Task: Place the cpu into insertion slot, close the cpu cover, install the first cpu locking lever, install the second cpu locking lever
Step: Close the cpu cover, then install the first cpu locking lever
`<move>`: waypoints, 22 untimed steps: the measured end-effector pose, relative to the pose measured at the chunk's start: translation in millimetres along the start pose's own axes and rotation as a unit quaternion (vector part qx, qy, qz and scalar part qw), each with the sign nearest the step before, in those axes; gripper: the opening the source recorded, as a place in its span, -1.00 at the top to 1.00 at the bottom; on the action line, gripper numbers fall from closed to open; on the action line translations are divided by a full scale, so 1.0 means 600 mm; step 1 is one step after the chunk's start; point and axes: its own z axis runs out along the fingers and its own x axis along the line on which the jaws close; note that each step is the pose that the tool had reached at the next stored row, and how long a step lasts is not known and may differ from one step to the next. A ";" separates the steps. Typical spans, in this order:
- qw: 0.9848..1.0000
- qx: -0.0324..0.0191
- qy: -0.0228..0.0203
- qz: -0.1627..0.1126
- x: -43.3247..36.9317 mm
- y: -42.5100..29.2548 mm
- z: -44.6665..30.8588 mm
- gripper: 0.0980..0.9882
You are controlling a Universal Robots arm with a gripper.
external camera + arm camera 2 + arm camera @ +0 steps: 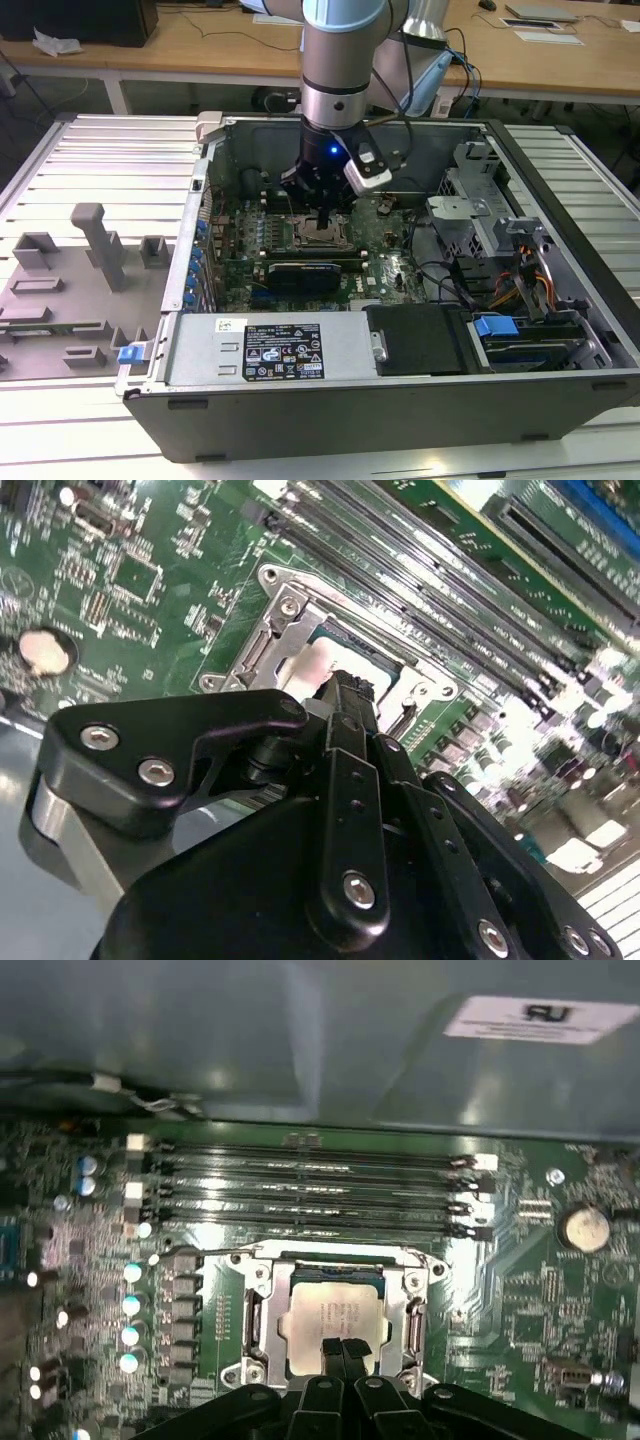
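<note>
the cpu point(335, 1312) lies flat in the insertion slot point(318, 236), pale top up. the cpu cover point(262, 1310) appears folded down around it, the chip showing through its window. whether either locking lever is latched cannot be told. the gripper point(345, 1348) stands at the socket's edge with its two fingertips together and nothing between them. in the second wrist view its tip point(345, 686) meets the chip or the frame; which one is unclear. judged step: closing the cover. done well, pressure falls straight down on the metal frame, not on the chip, and stays light until the frame sits level. outward lie the memory slots point(310, 1185), the green circuit board point(520, 1290) and the computer case point(200, 350).
</note>
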 end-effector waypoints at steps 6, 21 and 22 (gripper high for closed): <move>1.000 -0.015 -0.002 -0.012 0.000 0.000 -0.006 0.98; 1.000 -0.014 -0.005 -0.011 0.000 0.002 -0.021 0.98; 1.000 -0.014 -0.005 -0.011 0.000 0.002 -0.021 0.98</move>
